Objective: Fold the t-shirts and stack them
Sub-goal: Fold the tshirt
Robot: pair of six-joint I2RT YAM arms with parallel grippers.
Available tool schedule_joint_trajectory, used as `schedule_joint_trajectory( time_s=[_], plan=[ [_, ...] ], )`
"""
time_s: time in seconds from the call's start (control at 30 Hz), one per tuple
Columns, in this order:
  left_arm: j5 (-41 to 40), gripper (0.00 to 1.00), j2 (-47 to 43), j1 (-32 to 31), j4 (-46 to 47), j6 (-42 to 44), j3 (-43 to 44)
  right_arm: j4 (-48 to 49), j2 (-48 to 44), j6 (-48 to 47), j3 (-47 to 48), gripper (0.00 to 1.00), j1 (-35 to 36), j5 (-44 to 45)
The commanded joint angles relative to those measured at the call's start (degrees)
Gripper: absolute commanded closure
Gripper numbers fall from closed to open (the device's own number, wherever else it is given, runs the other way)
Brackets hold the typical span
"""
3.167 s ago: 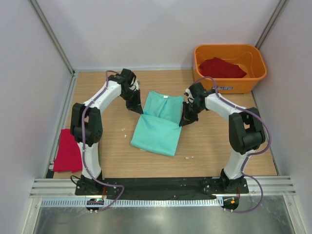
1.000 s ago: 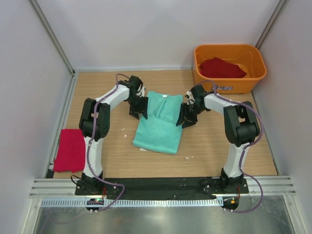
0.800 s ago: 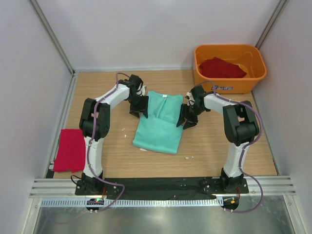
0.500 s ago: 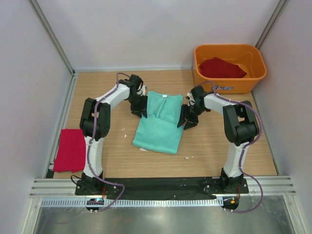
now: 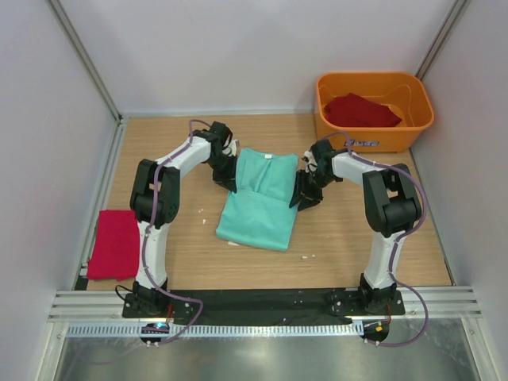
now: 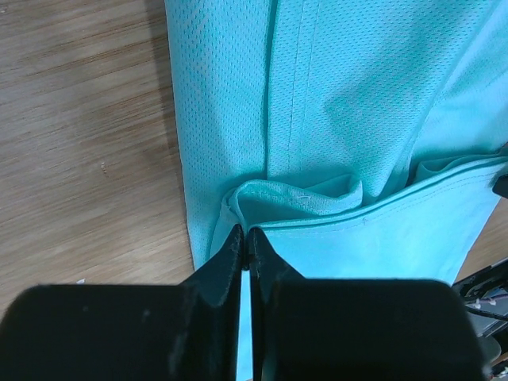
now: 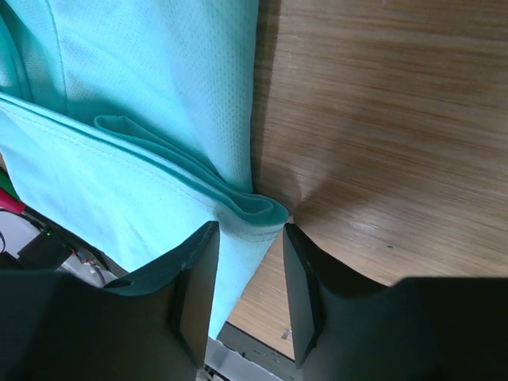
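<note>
The mint-green t-shirt (image 5: 258, 198) lies in the middle of the wooden table (image 5: 349, 238), already narrowed into a long strip, collar toward the top of the overhead view. A folded red t-shirt (image 5: 113, 242) rests at the lower left, and another red t-shirt (image 5: 361, 109) sits in the orange tub (image 5: 373, 111) at the upper right.

The left gripper (image 6: 244, 234) is at the strip's left edge with its fingers pressed together. A thin sliver of green cloth shows between them, so it appears clamped on that edge. Just above the pinch a layer of cloth has bunched into a small ruck. The right gripper (image 7: 250, 230) is at the opposite edge, its fingers apart and straddling the rolled lip of the fold, which does not look squeezed.

The chief risk is an uneven lift. If the left arm rises while the right has not closed, the strip would likely skew and drag across the table. The left pinch may also hold only some of the stacked layers, and the frames do not show how many. A partial hold would peel the side folds open. The right fingers could likewise close on the lower layer only, letting the upper one slip free.
</note>
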Motion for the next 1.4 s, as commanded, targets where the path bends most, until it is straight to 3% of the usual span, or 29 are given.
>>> schedule_joint_trajectory(
  time_s=[0.0,0.17,0.33,0.6,0.9,1.13,1.37],
  plan=[
    [1.43,0.97,-0.52,0.54,0.87,-0.28,1.17,2.09,0.62,-0.21,0.33,0.59,-0.24,-2.13],
    [1.70,0.99,-0.43,0.54,0.78,-0.72,0.90,2.45,1.42,0.14,2.43,0.83,-0.15,-4.59],
    [1.70,1.00,-1.57,0.71,0.96,-1.33,-0.15,2.00,-2.09,-0.56,4.02,0.96,0.03,-8.97],
    [-0.94,1.00,-4.29,1.06,-0.54,-5.11,-2.78,-0.19,-2.45,-2.14,7.80,0.97,0.64,-8.90],
    [-3.84,1.00,-3.25,1.50,-0.98,-6.52,-2.35,4.02,0.87,-2.40,8.76,0.97,0.56,-5.31],
    [-3.49,1.00,-1.57,1.59,-0.63,-6.61,-0.77,3.68,5.80,-2.84,11.58,0.97,0.38,-0.29],
    [0.01,1.00,-7.71,1.59,-0.54,-8.19,-1.90,-0.36,2.31,-2.76,13.42,0.96,0.38,-2.48]
  ],
)
